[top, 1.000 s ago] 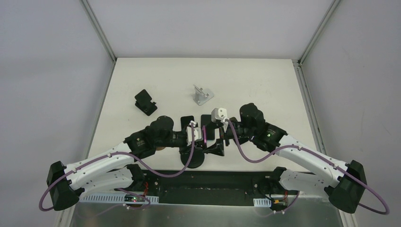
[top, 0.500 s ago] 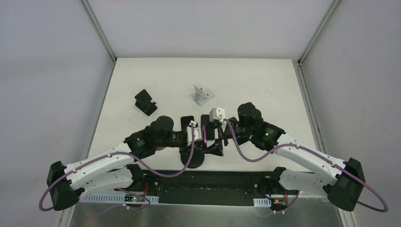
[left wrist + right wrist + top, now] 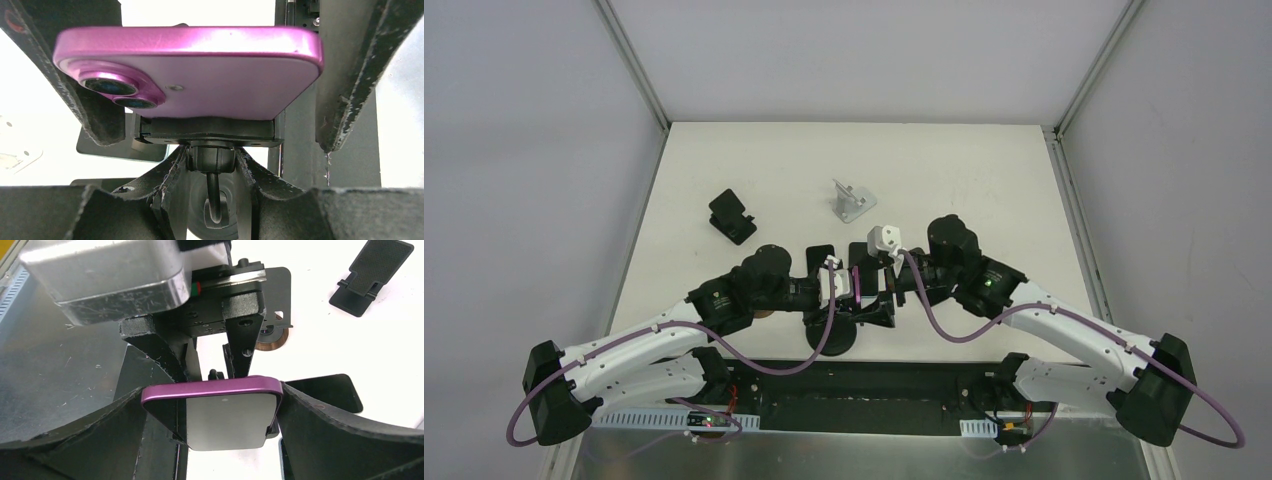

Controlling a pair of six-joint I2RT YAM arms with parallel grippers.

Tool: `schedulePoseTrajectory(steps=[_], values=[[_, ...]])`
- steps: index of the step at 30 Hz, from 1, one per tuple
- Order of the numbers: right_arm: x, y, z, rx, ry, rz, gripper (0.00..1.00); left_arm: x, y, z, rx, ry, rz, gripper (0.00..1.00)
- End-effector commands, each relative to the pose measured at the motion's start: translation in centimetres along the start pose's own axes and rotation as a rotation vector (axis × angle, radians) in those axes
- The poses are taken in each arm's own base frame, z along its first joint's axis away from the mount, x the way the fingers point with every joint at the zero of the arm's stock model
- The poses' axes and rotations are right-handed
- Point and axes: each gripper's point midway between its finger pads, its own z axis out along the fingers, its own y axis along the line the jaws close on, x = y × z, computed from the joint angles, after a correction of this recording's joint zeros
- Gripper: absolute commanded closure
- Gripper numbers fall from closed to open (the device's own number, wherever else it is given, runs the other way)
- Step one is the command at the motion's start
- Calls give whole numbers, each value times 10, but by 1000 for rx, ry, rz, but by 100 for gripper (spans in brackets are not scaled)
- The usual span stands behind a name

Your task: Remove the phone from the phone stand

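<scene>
Phone (image 3: 212, 390) between right pincer (image 3: 210, 430) fingers

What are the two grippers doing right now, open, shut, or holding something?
Left gripper: closed on the phone stand, below the phone.
Right gripper: jaws wide, flanking the phone's long edges; grip cannot be told.

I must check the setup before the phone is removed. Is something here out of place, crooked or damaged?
Nothing is spilled or broken. The purple phone sits level in its stand's black clamp. The one oddity: a second, black phone stand and a grey metal stand lie unused farther back on the table.
</scene>
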Motion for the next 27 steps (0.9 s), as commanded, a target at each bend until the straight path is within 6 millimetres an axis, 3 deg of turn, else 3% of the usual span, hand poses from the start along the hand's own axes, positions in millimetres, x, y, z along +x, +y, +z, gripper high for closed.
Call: schedulePoseTrajectory(steps=[1, 7, 15, 19, 20, 24, 25, 26, 27], values=[[-32, 5, 1, -41, -64, -57, 5, -34, 2, -1, 5, -120, 64, 100], [-23, 4, 2, -47, -32, -51, 11, -33, 1, -1, 10, -120, 66, 100], [-17, 4, 2, -47, -17, -44, 7, -30, 1, -1, 7, -114, 60, 100], [-19, 4, 1, -44, -21, -46, 13, -29, 1, -1, 9, -114, 57, 100], [-20, 5, 1, -44, -23, -48, 18, -29, 1, -1, 9, -113, 58, 100], [-22, 1, 2, -31, -22, -45, 56, -30, 1, -2, 6, -115, 57, 100], [-22, 1, 2, -29, -18, -46, 70, -30, 1, -2, 7, -116, 58, 100], [-23, -2, 2, -17, -16, -45, 94, -30, 1, -2, 8, -117, 58, 100], [-22, -4, 2, -8, -14, -43, 100, -31, 0, -2, 14, -119, 59, 100]])
